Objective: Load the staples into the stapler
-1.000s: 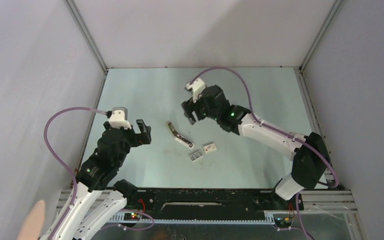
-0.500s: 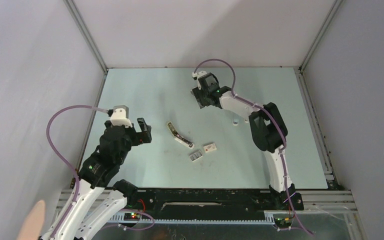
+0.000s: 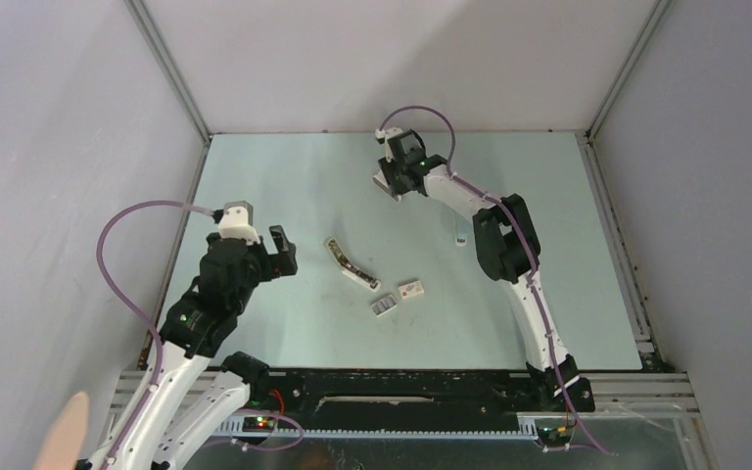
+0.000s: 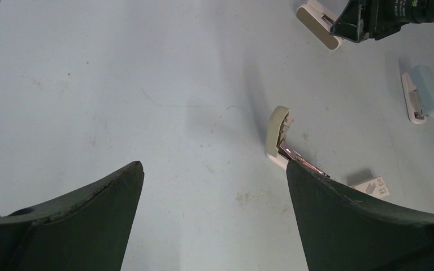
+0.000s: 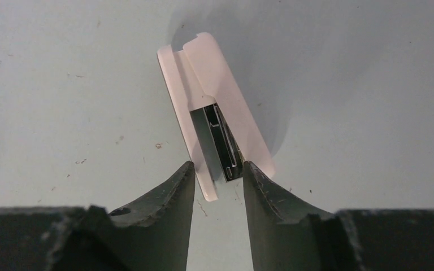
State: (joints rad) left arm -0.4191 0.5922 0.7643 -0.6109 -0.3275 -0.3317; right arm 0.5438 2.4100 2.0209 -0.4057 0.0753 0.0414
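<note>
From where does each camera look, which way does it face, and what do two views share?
Top external: above and behind the bases, looking down at the table; left arm and right arm show.
Left wrist: on the left gripper, looking forward and down at the opened stapler; its fingers show.
Right wrist: on the right gripper, looking down at the white stapler; its fingertips flank it.
Shared: top and left wrist views both show the opened stapler and white stapler.

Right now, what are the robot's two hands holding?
Left gripper: open, holding nothing.
Right gripper: straddles the end of the white stapler; whether it grips yet cannot be told.
</note>
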